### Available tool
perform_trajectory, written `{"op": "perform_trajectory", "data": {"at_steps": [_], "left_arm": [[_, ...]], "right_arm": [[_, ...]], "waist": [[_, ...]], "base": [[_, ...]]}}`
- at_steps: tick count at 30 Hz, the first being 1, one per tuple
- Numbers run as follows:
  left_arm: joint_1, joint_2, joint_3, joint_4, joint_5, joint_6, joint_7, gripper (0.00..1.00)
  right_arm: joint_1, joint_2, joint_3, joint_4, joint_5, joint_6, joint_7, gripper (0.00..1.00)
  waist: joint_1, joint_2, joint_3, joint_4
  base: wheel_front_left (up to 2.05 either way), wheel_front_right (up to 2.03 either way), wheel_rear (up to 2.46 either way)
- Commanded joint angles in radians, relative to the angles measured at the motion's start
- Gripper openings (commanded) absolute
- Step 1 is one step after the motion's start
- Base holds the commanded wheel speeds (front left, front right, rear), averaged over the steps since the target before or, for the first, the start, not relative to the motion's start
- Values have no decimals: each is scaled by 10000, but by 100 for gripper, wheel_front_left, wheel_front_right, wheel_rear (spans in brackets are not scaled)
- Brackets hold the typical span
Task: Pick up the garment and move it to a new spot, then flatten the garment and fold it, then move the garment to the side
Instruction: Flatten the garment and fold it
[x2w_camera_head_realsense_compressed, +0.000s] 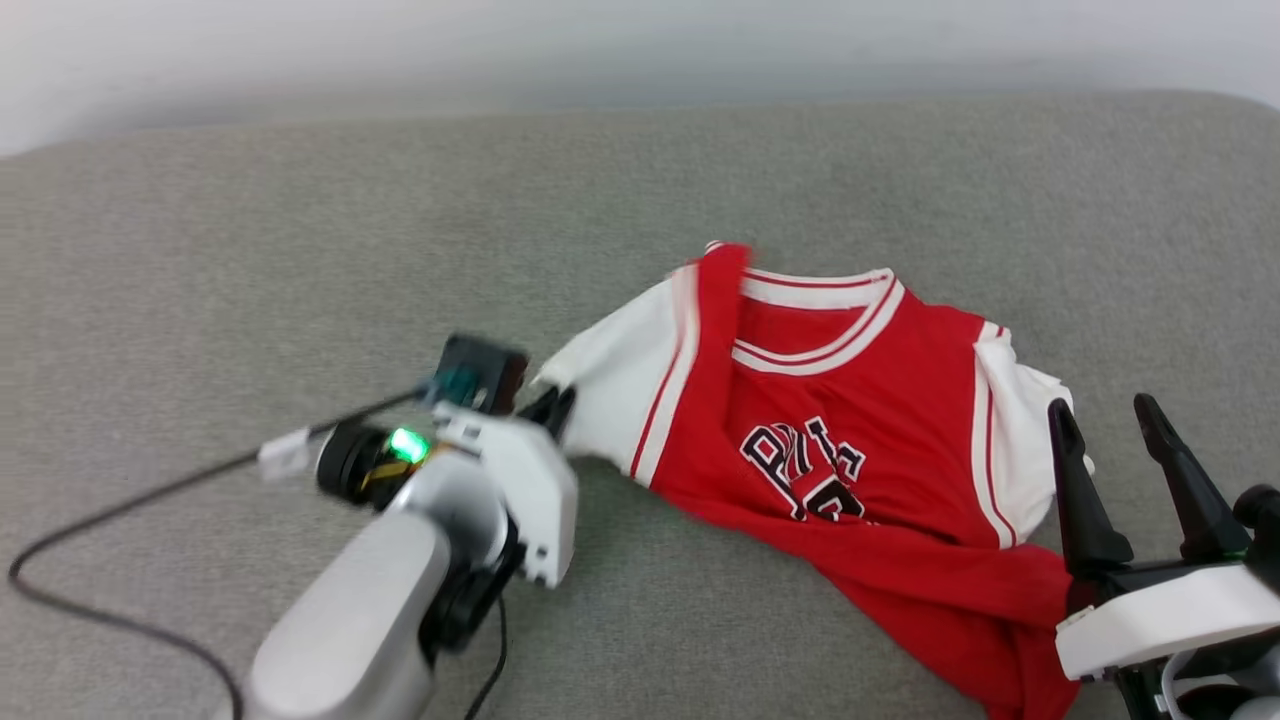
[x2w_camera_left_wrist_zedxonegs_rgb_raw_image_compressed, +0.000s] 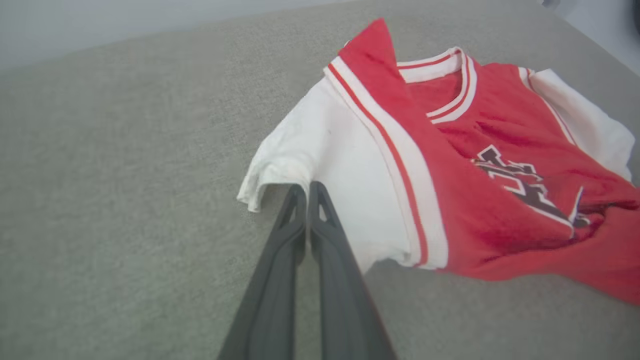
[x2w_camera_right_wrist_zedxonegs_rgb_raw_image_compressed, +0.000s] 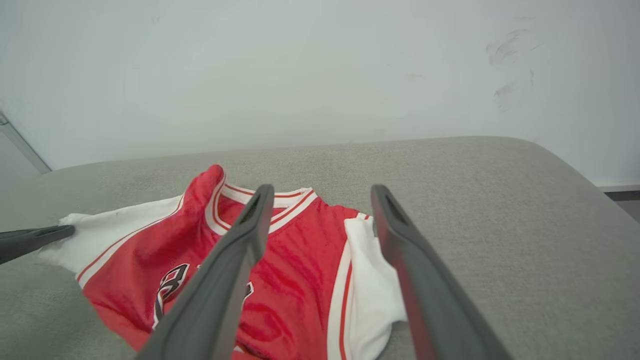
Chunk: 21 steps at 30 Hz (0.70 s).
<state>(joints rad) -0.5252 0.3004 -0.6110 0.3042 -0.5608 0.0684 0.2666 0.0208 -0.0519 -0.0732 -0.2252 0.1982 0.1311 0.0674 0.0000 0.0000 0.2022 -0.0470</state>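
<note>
The garment (x2w_camera_head_realsense_compressed: 850, 420) lies front-up on the grey cushion, red with white sleeves and black lettering, its lower part bunched toward the bottom right. My left gripper (x2w_camera_head_realsense_compressed: 553, 400) is shut on the hem of the garment's white left sleeve (x2w_camera_left_wrist_zedxonegs_rgb_raw_image_compressed: 320, 165), and the sleeve is pulled out to the left. The left wrist view shows both fingers (x2w_camera_left_wrist_zedxonegs_rgb_raw_image_compressed: 280, 260) pressed together at that hem. My right gripper (x2w_camera_head_realsense_compressed: 1105, 420) stands open at the lower right, just beside the other white sleeve (x2w_camera_right_wrist_zedxonegs_rgb_raw_image_compressed: 372, 280), with nothing between its fingers (x2w_camera_right_wrist_zedxonegs_rgb_raw_image_compressed: 230, 280).
The grey fabric cushion (x2w_camera_head_realsense_compressed: 300, 250) spreads wide to the left and behind the garment. A pale wall (x2w_camera_right_wrist_zedxonegs_rgb_raw_image_compressed: 300, 75) rises behind it. A black cable (x2w_camera_head_realsense_compressed: 120, 510) trails from my left wrist across the cushion. The cushion's rounded right edge (x2w_camera_right_wrist_zedxonegs_rgb_raw_image_compressed: 590, 175) drops off.
</note>
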Motion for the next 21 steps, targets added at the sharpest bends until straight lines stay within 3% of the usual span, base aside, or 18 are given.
{"op": "perform_trajectory", "data": {"at_steps": [1, 7, 12, 14, 15, 19, 21], "left_arm": [[265, 83, 55, -155, -33, 124, -82, 0], [2852, 537, 535, -1599, -624, 1292, -180, 0], [4506, 333, 794, -2076, -1325, 1825, -305, 0], [4813, 216, 834, -2154, -1448, 1941, -443, 44], [4884, 175, 864, -2193, -1424, 1995, -557, 100], [4739, 173, 985, -2319, -1217, 2106, -1048, 100], [4405, 318, 1218, -2521, -686, 2261, -1895, 100]], "right_arm": [[116, 22, -20, -24, -40, -7, 17, 100], [409, 21, -31, -75, -11, -7, 185, 100], [550, 21, 7, -87, 20, -7, 348, 100], [592, 21, -27, -97, 17, -7, 381, 100], [612, 21, -48, -101, 19, -7, 423, 100], [611, 21, -58, -74, -5, -7, 559, 100], [633, 21, -81, 19, -33, -7, 741, 100]], "waist": [[0, 0, -202, 194], [0, 0, -608, 371], [0, 0, -838, 417], [0, 0, -911, 469], [0, 0, -943, 498], [0, 0, -1078, 560], [0, 0, -1223, 603]], "base": [[0, 0, 0], [0, 0, 0], [0, 0, 0], [0, 0, 0], [0, 0, 0], [0, 0, 0], [0, 0, 0]]}}
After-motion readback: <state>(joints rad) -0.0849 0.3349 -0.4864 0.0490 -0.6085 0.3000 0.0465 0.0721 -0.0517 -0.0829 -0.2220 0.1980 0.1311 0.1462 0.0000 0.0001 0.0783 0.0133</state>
